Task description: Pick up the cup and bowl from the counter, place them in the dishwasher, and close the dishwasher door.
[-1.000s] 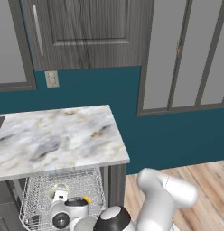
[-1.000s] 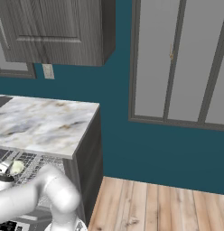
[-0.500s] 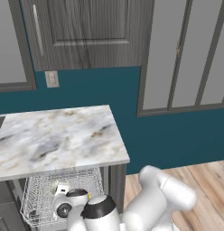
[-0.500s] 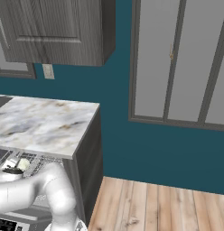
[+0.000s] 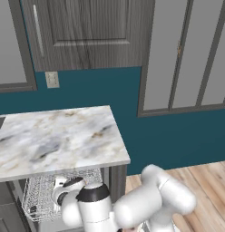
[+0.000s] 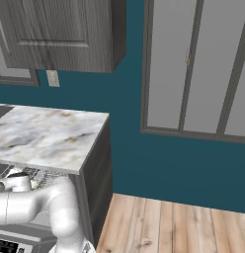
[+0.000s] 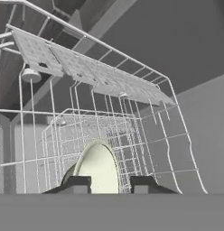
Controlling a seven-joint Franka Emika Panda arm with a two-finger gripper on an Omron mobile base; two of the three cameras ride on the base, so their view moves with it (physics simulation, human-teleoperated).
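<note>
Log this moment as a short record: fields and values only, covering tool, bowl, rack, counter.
tool: low inside the dishwasher, fingertips either side of the bowl
tool state: cannot tell whether it grips the bowl
bowl: pale greenish-white, on edge between the fingertips, inside the rack
rack: white wire basket, under the counter
counter: white marble slab; neither cup nor bowl on it
arm: bent down from the base toward the rack
cup: cannot tell where it is

teal wall (image 5: 178, 131), wood floor (image 6: 159, 227), wall outlet (image 5: 52, 79), dark upper cabinet (image 6: 60, 34)
</note>
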